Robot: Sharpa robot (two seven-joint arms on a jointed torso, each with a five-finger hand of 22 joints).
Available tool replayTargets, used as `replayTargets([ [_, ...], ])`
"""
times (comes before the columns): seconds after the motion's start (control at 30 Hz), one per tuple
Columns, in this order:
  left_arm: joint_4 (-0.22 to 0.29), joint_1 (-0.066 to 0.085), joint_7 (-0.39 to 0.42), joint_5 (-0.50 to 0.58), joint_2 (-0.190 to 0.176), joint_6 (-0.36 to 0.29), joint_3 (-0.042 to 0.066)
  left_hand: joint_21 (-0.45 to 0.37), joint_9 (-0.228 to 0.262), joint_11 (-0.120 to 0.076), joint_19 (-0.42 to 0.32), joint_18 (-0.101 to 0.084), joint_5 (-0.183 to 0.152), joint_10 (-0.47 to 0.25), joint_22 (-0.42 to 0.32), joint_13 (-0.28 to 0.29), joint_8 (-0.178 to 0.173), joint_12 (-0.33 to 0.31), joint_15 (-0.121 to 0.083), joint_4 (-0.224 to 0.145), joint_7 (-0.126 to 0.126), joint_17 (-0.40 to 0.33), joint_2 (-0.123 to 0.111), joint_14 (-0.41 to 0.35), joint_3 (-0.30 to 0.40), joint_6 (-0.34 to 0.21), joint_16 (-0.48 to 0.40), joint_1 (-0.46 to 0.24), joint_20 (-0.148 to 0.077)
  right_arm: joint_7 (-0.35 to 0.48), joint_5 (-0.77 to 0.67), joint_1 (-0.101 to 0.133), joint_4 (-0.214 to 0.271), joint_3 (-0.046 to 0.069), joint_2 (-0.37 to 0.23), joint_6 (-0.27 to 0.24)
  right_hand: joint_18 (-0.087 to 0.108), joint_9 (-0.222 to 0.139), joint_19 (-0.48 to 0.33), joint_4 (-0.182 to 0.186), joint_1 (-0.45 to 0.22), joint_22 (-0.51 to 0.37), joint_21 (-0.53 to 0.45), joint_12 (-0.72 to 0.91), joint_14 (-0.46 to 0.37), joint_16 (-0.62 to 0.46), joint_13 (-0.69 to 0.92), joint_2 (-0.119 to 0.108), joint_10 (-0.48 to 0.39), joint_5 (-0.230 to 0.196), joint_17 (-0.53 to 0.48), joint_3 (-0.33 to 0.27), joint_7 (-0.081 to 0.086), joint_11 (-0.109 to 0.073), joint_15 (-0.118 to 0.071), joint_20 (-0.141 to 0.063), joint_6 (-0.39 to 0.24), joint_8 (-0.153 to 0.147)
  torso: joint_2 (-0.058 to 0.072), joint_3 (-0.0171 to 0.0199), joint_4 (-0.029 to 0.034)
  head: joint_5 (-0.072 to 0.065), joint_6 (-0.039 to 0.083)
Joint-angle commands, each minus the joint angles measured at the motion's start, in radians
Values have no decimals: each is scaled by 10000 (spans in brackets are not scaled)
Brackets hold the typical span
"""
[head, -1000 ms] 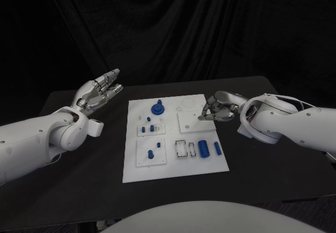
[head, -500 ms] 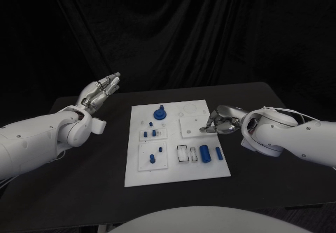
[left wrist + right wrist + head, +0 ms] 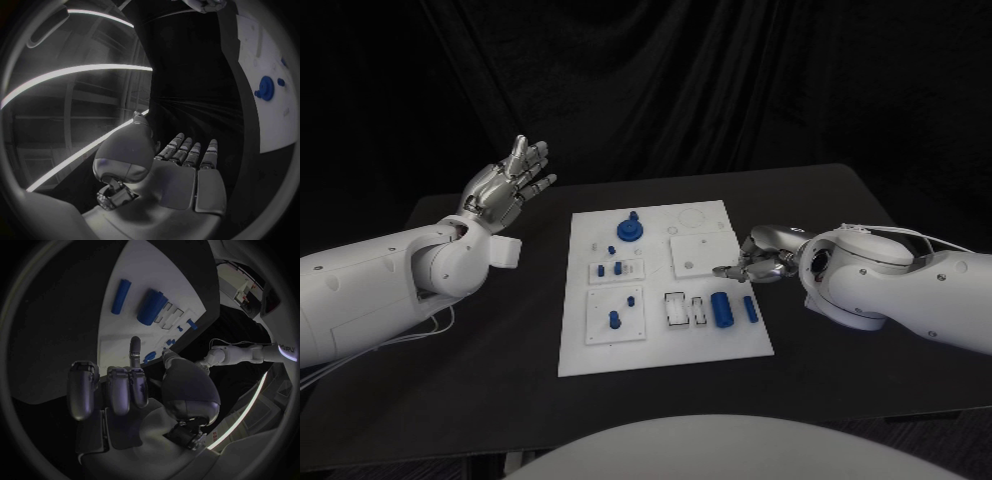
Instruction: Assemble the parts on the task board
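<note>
Two blue cylinders (image 3: 730,309) lay just beside your right robot hand (image 3: 759,262), long axes pointing away from you; its curled fingers held nothing.

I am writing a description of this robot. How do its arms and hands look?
Both arms have smooth, rounded white shells. The left hand and right hand are silver metal with jointed fingers. A thin pale cable runs along the right arm.
</note>
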Motion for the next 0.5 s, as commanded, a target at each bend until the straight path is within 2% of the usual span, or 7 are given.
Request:
replayTargets([
  [0.03,277,-11,100,1073,-102,854,11,-29,29,6,-14,12,-20,100,-9,13,69,80,58,-18,506,-14,226,-23,148,210,-36,311,59,-1123,-768,-111,112,3,-11,537,-192,118,590,0,-163,2286,124,25,1056,28,2632,-163,1058,48,2630,145,-12,-64,-79,-79,114,-38,-49,0,-25,41,-3],
  [0.23,538,-11,73,1223,-228,950,11,-27,26,25,-22,17,78,114,-18,5,71,100,64,-13,558,-14,403,-23,281,315,-36,634,57,-1358,-905,-222,149,3,87,628,-219,261,638,0,-222,2322,252,25,1056,28,2632,-372,1058,-72,2630,276,-24,-78,-113,-116,131,-98,-77,-17,-13,54,-3],
  [0.37,580,-11,49,1255,-251,969,11,-21,29,27,-24,19,389,107,-21,4,72,122,67,0,558,-14,494,-23,351,402,-36,874,58,-1395,-934,-266,183,3,155,635,-232,329,659,-2,-163,2338,309,25,1056,28,2632,-482,1058,-161,2630,313,-27,-81,-125,-129,136,-130,-86,-25,-10,44,-3],
  [0.43,584,-11,26,1264,-251,969,11,-19,29,28,-23,20,457,107,-20,5,71,131,67,5,560,-14,524,-23,365,413,-36,920,58,-1409,-942,-292,200,3,190,645,-235,392,663,0,-71,2341,328,25,1056,28,2632,-607,1058,-192,2630,317,-31,-85,-130,-138,144,-153,-85,-30,-15,49,-3],
  [0.5,602,-11,9,1268,-256,965,11,-18,30,30,-23,20,490,107,-20,5,72,134,68,5,561,-14,539,-23,372,428,-36,945,58,-1407,-946,-317,203,3,222,627,-238,417,668,0,-40,2345,341,25,1056,28,2632,-638,1058,-216,2630,315,-34,-88,-132,-140,150,-157,-88,-26,-10,20,-3],
])
